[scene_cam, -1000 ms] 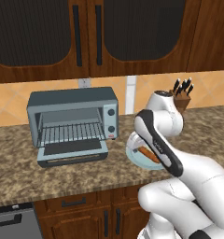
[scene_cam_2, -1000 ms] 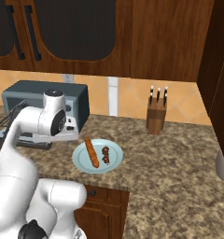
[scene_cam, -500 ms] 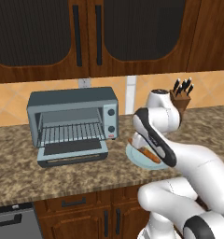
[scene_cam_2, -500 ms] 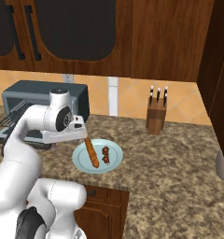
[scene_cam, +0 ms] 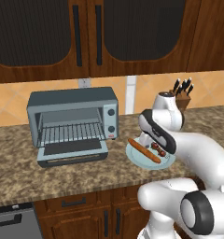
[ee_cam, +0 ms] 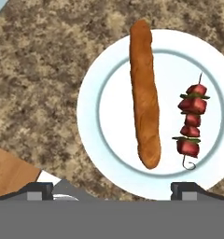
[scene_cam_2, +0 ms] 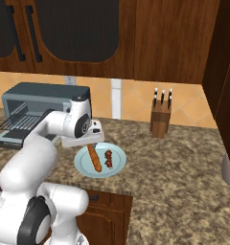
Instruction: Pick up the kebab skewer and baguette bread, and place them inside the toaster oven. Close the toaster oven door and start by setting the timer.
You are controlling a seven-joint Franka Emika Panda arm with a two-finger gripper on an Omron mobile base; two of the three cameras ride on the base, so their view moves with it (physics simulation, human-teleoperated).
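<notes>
A white plate on the granite counter holds the baguette bread and, beside it, the shorter kebab skewer with its red meat chunks. My gripper hangs open straight above the plate, and nothing lies between its fingertips. From the right base, the gripper sits over the plate's far-left part, just above the baguette bread and left of the kebab skewer. The toaster oven stands at the left with its door dropped open and its wire rack bare.
A knife block stands against the back wall, right of the plate. Dark wooden cabinets hang above the counter. The counter's front edge runs just below the plate. My own arm hides part of the plate in the left base view.
My hand has swung from beside the toaster oven rightward until it hangs over the plate. The gripper has stayed open, and the food has not moved.
</notes>
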